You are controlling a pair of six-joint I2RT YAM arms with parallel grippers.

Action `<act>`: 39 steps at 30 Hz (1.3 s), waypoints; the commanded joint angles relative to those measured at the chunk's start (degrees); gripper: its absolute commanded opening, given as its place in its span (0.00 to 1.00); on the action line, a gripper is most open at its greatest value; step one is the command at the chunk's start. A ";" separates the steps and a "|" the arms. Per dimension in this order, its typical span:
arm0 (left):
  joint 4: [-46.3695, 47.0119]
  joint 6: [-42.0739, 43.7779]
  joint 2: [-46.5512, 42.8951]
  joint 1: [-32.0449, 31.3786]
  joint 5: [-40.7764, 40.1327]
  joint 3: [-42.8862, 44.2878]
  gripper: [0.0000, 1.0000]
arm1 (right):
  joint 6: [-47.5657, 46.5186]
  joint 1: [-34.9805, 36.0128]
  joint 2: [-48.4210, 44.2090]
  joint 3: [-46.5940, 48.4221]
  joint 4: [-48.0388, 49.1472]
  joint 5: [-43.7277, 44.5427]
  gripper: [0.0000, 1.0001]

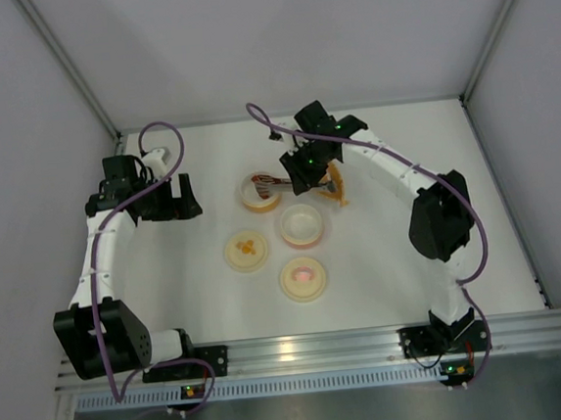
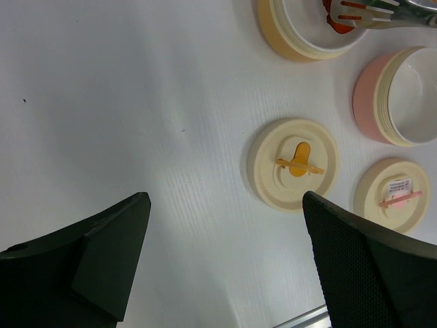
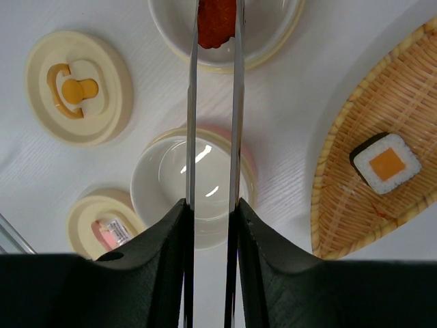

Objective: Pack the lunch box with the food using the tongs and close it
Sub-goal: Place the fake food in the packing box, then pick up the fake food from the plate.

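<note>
the right gripper (image 3: 212, 212) is partly closed on the tongs (image 3: 237, 123), whose long arms run straight ahead and pinch the red lump (image 3: 216, 24) over the far-left yellow bowl (image 3: 276, 48). the sushi roll (image 3: 386, 162) lies in the boat dish (image 3: 341, 205), right of the tongs and nearer this arm. the left gripper (image 2: 224, 205) hangs wide open, empty.

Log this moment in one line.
left gripper: open, empty | right gripper: shut on tongs | tongs: pinching red piece at yellow bowl | roll: on dish
</note>
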 commanded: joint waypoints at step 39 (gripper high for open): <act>-8.61 11.81 3.49 0.68 13.56 6.08 0.98 | -17.98 -18.72 -16.70 -10.41 -7.55 -2.52 0.37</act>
